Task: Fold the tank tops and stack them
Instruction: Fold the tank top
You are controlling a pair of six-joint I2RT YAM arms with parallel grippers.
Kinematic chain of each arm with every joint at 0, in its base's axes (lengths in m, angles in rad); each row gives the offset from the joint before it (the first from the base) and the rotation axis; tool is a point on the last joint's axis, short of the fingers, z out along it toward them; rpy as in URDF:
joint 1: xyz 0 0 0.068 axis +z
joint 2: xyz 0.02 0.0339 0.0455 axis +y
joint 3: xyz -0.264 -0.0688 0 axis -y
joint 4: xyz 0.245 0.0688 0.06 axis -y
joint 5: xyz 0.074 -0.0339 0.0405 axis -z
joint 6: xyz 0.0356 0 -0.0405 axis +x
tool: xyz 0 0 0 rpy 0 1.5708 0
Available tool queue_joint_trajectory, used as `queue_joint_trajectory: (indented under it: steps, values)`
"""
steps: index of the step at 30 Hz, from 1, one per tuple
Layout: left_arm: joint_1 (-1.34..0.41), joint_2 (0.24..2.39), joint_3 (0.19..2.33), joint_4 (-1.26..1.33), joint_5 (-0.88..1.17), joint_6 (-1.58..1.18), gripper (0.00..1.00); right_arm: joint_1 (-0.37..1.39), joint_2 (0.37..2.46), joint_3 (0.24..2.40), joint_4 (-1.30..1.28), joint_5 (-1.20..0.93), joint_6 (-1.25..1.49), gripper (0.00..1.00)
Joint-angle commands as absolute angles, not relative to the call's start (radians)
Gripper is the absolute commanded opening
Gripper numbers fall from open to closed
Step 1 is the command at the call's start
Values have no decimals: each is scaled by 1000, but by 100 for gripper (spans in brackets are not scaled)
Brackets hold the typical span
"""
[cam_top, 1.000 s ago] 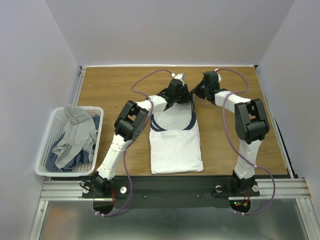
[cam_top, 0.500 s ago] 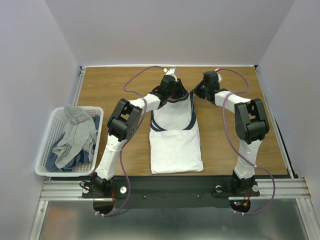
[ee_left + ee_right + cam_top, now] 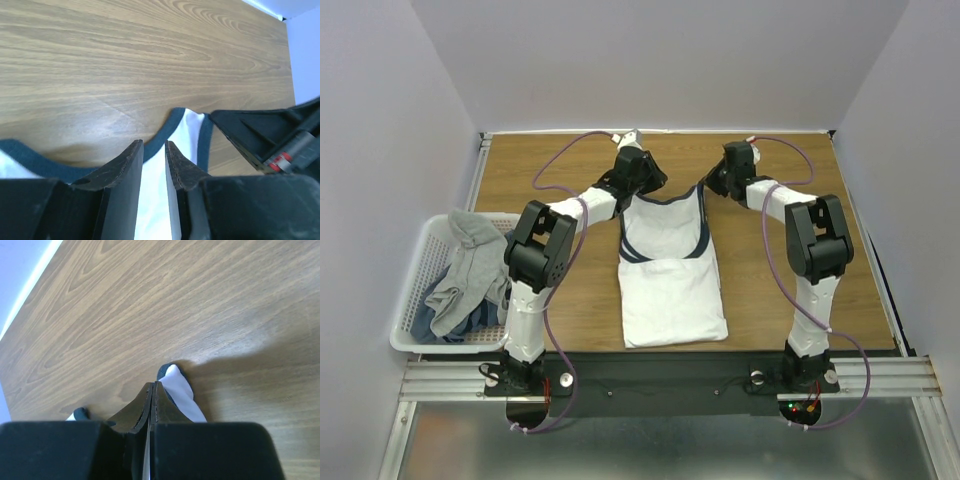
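A white tank top (image 3: 670, 290) with navy edges lies flat in the middle of the table, its straps toward the far side. My left gripper (image 3: 642, 185) is above its neckline, between the straps. In the left wrist view the jaws (image 3: 154, 142) stand a small way apart, with white cloth (image 3: 192, 125) showing in the gap and beyond the tips. My right gripper (image 3: 712, 185) is at the right strap. In the right wrist view it (image 3: 152, 384) is shut on the strap (image 3: 180, 385), just above the wood. Grey tank tops (image 3: 470, 270) lie crumpled in the basket.
A white lattice basket (image 3: 418, 255) stands at the table's left edge, holding the grey tops and a bluish cloth. The wooden table (image 3: 540, 170) has a raised rim at the back and walls on three sides. Purple cables loop over both arms.
My left gripper has moved left along the far end of the top, from near the right strap to above the middle of the neckline. The neck and straps now lie spread wider. The right gripper barely moved.
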State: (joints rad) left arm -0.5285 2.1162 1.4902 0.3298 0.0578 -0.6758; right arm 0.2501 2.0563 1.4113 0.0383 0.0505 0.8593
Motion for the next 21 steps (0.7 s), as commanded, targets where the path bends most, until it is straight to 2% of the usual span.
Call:
queue_joint_trajectory:
  steps: [1,12,15,16,19,21]
  values:
    - [-532,1993,1430,339,17,-684,35,278,2078,1456,97,94,865,0]
    - [-523,1930,1339,344,18,-677,35,322,2102,1448,98,196,855,1]
    - [-520,1921,1332,339,12,-670,34,337,2092,1453,97,219,836,10]
    - [-520,1913,1325,339,9,-669,34,339,2092,1456,97,225,831,18]
    - [-512,1896,1309,334,8,-666,35,342,2106,1465,95,225,824,32]
    - [-505,1887,1299,334,8,-664,35,342,2117,1468,95,221,819,37]
